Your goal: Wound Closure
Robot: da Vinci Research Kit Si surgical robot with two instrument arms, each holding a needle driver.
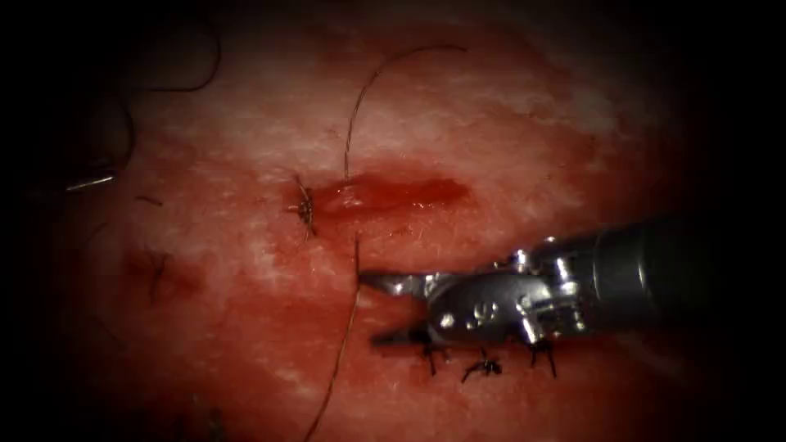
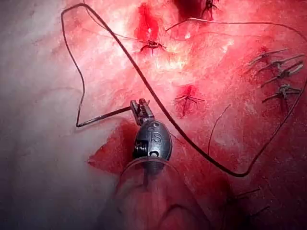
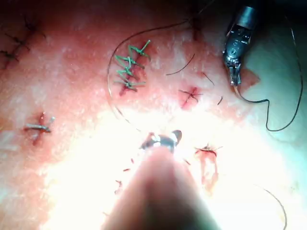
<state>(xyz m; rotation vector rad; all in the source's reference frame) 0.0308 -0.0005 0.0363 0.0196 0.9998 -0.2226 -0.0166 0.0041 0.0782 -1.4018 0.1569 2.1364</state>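
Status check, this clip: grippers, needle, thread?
Left gripper shut on needle, clear of tissue. Right gripper open, holding nothing. Thread beside its tip.

The only legible marking is "IS", stamped on the rounded metal wrist body of the left arm's tool (image 2: 142, 111) in the left wrist view. Nothing else carries text, numbers or signs that can be read.

cut (image 1: 393, 195): on the tissue (image 1: 246, 270), a knot at its left end
right tool (image 1: 385, 309): below the cut, entering from the right
thread (image 1: 348, 327): just beside the right tool's tip, running down the tissue
left tool (image 2: 141, 108): grips needle (image 2: 103, 115), well apart from the cut
knots (image 1: 485, 367): just below the right tool
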